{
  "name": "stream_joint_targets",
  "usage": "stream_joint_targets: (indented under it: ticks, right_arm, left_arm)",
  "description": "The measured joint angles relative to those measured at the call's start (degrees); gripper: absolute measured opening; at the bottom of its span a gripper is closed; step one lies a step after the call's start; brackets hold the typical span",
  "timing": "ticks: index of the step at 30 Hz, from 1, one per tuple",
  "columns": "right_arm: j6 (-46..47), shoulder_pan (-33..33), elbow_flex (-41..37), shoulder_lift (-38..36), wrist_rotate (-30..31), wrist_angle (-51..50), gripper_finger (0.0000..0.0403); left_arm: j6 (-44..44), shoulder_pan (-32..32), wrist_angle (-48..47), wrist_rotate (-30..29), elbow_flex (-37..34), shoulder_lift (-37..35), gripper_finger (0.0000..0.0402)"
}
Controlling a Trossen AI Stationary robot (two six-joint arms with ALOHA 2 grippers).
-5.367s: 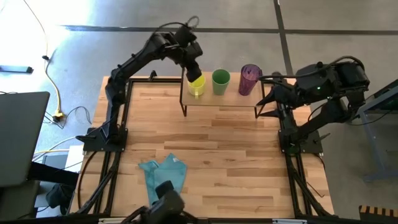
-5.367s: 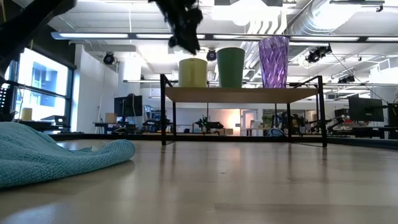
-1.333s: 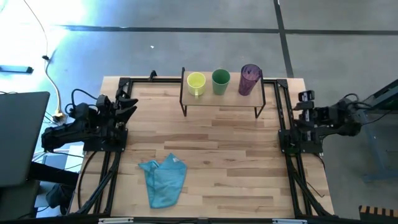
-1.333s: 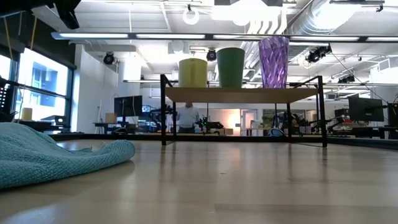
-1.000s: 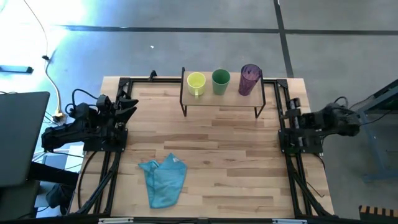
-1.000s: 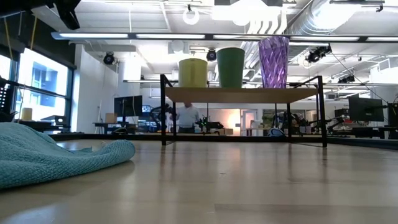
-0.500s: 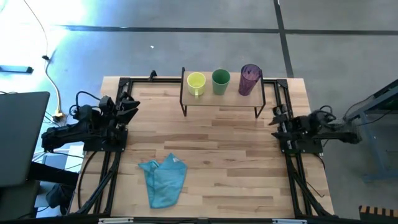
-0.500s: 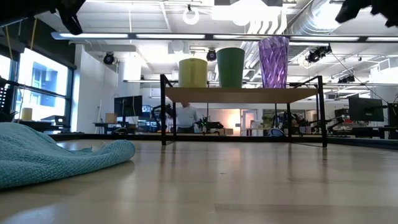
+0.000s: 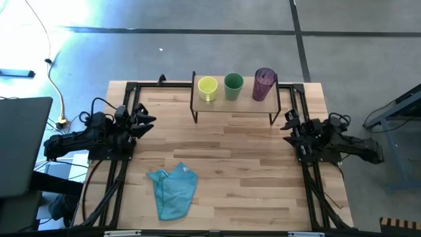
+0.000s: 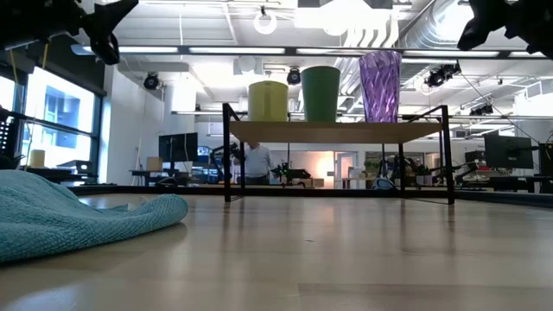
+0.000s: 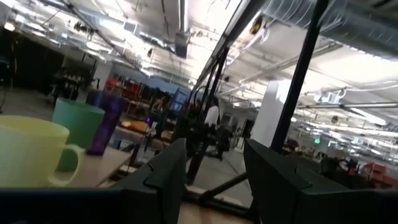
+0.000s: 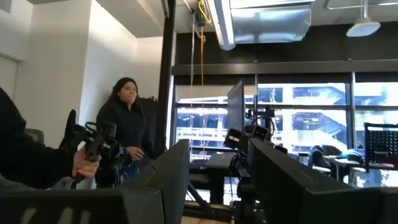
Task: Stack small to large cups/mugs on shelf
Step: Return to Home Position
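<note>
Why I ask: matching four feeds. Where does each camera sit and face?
High view: above, looking down at a slant on the slatted wooden table; left arm and right arm folded at its sides.
Low view: at tabletop height, facing the small light-wood shelf; dark arm parts in upper corners.
Left wrist view: past left fingers toward the small yellow plastic mug.
Right wrist view: past right fingers into the room, a person.
Shared: high, low and left wrist views show that mug.

Both arms were folded high over their own bases at opposite sides, the left gripper [image 9: 145,116] and the right gripper [image 9: 287,123] pointing inward toward each other, each with fingers parted.
</note>
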Motion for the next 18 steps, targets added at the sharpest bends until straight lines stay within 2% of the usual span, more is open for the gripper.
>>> stream_joint_targets:
  ticks: [5, 10, 16, 18]
  right_arm:
    - [1.35, -2.40, -0.01, 0.02, -0.27, -1.58, 0.0155]
    - [2.68, -4.05, -0.02, 0.02, -0.27, -1.62, 0.0155]
    - [4.06, -5.17, -0.02, 0.02, -0.34, -1.91, 0.0155]
    - [4.29, -5.47, -0.02, 0.02, -0.78, -2.43, 0.0155]
  left_arm:
    - [2.02, 0.02, -0.51, 0.24, 0.00, -0.34, 0.0150]
    - [3.19, 0.02, 0.50, -0.05, -1.69, -3.71, 0.0150]
    - [1.05, 0.02, 10.00, -0.09, -7.68, -3.56, 0.0150]
    - [1.20, 0.02, 10.51, -0.29, -7.91, -3.50, 0.0150]
